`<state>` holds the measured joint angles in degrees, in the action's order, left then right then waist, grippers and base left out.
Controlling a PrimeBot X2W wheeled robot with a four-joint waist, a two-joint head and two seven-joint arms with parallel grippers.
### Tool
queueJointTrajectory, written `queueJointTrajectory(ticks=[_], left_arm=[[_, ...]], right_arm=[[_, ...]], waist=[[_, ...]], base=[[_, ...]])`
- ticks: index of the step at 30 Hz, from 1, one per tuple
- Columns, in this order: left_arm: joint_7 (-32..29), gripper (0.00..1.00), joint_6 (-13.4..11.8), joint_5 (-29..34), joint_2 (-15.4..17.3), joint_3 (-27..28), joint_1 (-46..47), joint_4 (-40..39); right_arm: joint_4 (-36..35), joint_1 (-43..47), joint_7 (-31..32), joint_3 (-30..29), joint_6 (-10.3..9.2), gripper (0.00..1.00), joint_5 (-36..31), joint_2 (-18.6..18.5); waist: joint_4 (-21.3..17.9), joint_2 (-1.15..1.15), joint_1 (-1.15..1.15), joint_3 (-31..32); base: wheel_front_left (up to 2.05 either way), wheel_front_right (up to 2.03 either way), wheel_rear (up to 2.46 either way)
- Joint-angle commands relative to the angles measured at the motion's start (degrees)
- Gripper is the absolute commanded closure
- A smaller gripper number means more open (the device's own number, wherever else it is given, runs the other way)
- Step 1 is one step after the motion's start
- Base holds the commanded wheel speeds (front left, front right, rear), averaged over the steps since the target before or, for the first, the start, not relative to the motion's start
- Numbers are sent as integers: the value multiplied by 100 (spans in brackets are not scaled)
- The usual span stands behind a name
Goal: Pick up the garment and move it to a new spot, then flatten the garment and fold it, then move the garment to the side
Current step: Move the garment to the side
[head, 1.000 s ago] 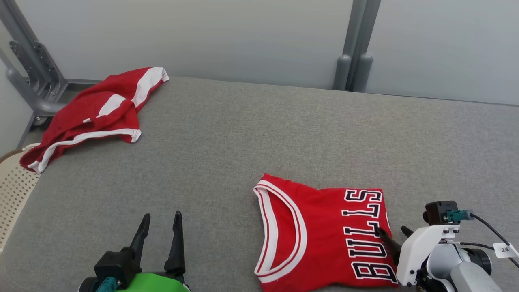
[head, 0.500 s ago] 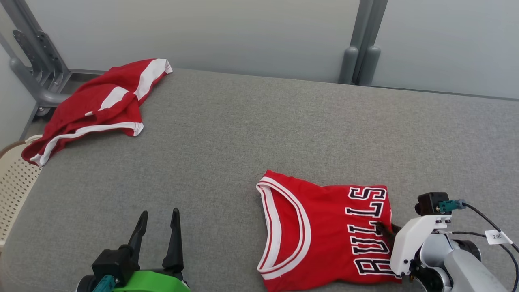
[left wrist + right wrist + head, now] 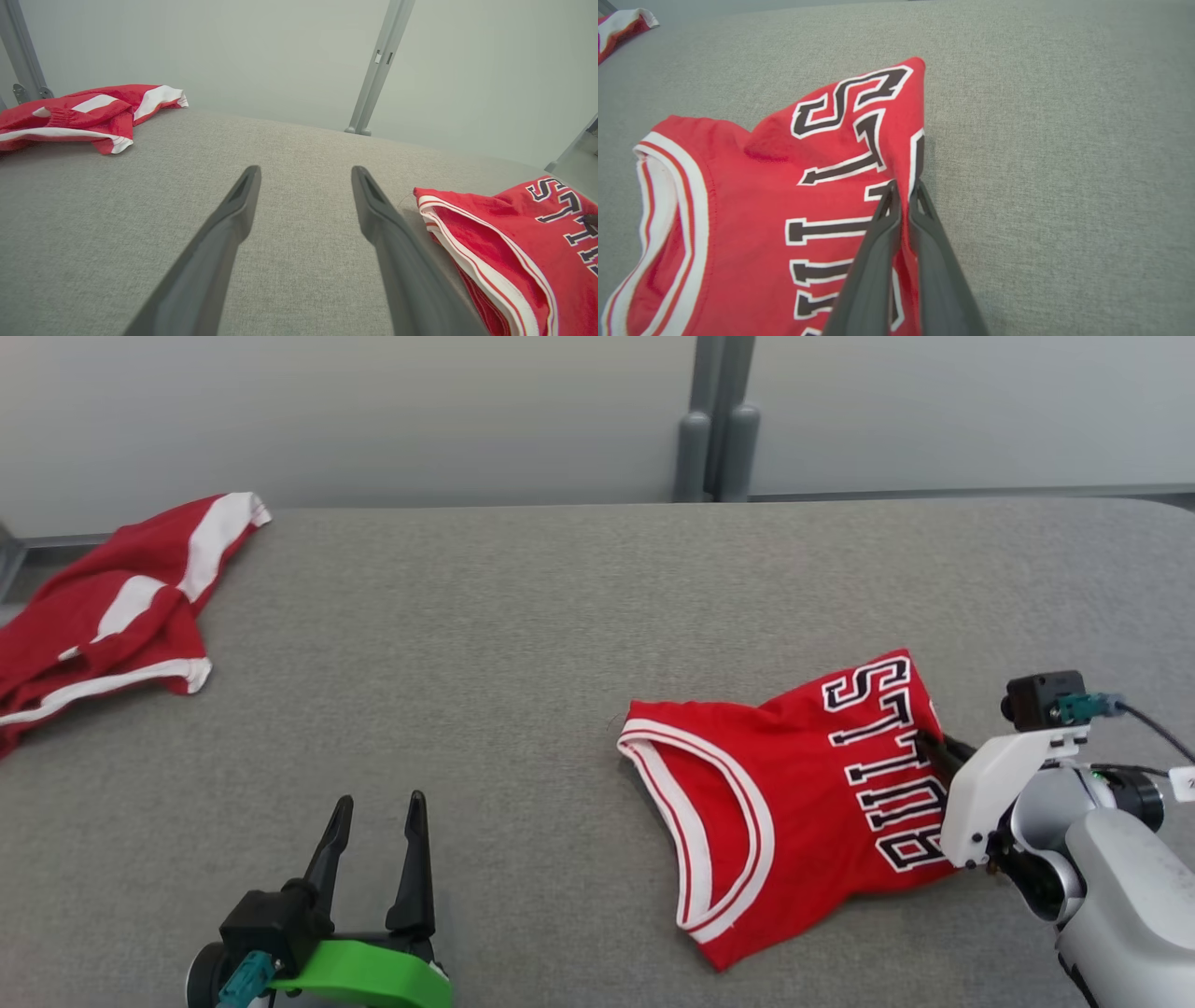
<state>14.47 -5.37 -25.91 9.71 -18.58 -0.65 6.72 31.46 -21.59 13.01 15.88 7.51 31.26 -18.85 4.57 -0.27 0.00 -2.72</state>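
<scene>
Nearest us, our left gripper point(image 3: 380, 798) hangs left of the jersey point(image 3: 784, 803), its fingers spread wide and holding nothing. Our right gripper point(image 3: 905, 184) pinches the jersey's right edge, fingers closed on the cloth beside the lettering. Farther off, well left of the jersey, we see red shorts point(image 3: 103, 607).

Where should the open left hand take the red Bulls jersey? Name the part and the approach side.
Grip the white-trimmed edge of the jersey, coming in low from the robot's left. That edge faces the open left hand and lies opposite the lettered edge pinched by the right hand, so both could probably carry it level.
</scene>
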Motion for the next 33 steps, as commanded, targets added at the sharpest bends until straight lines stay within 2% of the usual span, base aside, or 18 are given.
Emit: queueJointTrajectory(ticks=[1,10,17,24,33], left_arm=[[22,0,24,33,-16,-11,124,-10],[48,0,119,100,-94,-94,433,102],[57,0,202,156,-115,-181,653,215],[58,0,260,190,-108,-260,800,310],[20,0,166,169,-11,-217,753,248]], right_arm=[[-7,-109,-26,-39,-4,100,-35,-73],[-78,-796,52,-35,-4,100,-196,-207],[57,-1279,4,111,-4,100,-224,-72],[383,-1557,-201,198,-4,100,-161,99],[998,-1982,-705,160,-3,100,-284,71]], waist=[[-591,27,0,-174],[-1875,27,0,-422],[-2513,27,0,-576],[-2576,27,0,-640],[-2163,27,0,-679]], base=[[0,0,0],[0,0,0],[0,0,0],[0,0,0],[0,0,0]])
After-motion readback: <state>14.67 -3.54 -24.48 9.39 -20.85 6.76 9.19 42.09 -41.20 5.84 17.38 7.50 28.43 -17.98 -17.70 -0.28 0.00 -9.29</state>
